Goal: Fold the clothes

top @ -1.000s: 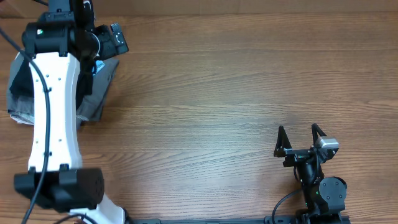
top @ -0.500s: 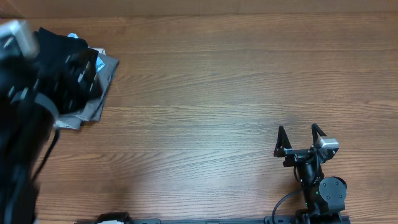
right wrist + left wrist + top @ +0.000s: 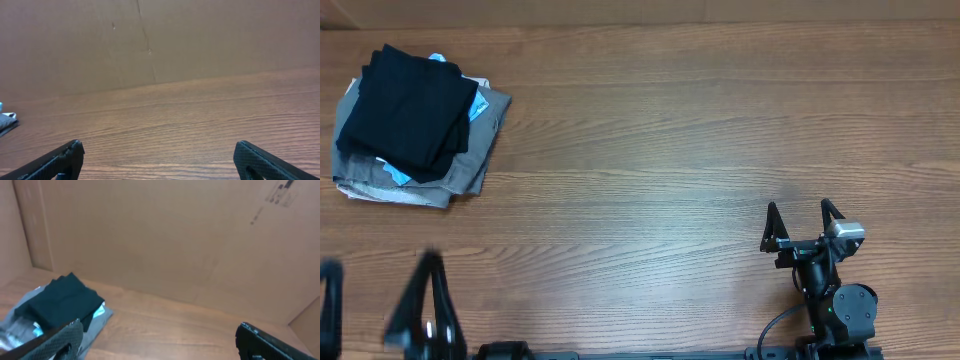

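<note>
The black T-shirt (image 3: 408,108) lies folded into a compact square on top of a stack at the table's far left. It also shows in the left wrist view (image 3: 62,297), at the left. My left gripper (image 3: 380,310) is open and empty, blurred, at the front left edge, well clear of the stack; its two fingers (image 3: 160,342) frame bare table. My right gripper (image 3: 805,215) is open and empty at the front right, far from the shirt, with only wood between its fingers (image 3: 160,160).
Under the black shirt lie a light-blue garment (image 3: 478,108) and a grey garment (image 3: 470,165), stacked. A brown cardboard wall (image 3: 175,235) stands behind the table. A grey scrap of the stack shows at the left edge of the right wrist view (image 3: 6,121).
My left arm has pulled back from over the stack to the front left edge of the table. The folded black shirt now lies uncovered on the stack. The right arm has not moved.
</note>
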`<state>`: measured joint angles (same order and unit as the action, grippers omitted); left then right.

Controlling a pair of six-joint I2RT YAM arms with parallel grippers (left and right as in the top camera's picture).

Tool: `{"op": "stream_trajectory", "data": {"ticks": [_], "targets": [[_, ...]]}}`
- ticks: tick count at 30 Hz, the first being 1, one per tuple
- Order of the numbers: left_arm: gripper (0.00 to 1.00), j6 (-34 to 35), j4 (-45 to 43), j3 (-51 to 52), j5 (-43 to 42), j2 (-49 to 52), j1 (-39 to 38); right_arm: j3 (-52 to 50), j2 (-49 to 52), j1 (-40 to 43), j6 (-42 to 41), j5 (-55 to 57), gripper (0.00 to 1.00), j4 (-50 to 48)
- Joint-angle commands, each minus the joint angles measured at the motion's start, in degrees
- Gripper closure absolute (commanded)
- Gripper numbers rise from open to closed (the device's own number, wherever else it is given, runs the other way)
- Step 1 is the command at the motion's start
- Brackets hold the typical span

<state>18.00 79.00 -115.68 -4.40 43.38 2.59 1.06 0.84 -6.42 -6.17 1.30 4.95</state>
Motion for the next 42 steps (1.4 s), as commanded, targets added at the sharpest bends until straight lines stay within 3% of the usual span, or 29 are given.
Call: {"op": "stream_trajectory", "data": {"ticks": [1,14,23,29,34,42], "targets": [[0.00,-0.20,2.60,1.51,0.37,-3.04,-0.37,-0.61,-0.68,-0.22,0.22,-0.31,0.00,-0.26],[0.00,-0.20,17.62,17.68,0.37,-19.26,-0.37,-0.61,-0.68,-0.22,0.22,-0.31,0.00,-0.26],[0.00,0.81,16.85,37.64,0.33,-32.37,-0.37,-0.61,-0.68,-0.22,0.22,-0.33,0.00,-0.26],[0.00,3.41,8.44,48.89,0.31,-38.38,-0.37,-0.61,-0.68,-0.22,0.22,-0.31,0.00,-0.26],[0.00,7.50,-4.28,58.49,0.33,-43.23,-0.39,-0.61,-0.68,-0.22,0.22,-0.31,0.00,-0.26],[0.00,8.44,-20.76,72.17,-0.13,-43.15,-0.37,-0.61,-0.68,-0.22,0.22,-0.31,0.00,-0.26]]}}
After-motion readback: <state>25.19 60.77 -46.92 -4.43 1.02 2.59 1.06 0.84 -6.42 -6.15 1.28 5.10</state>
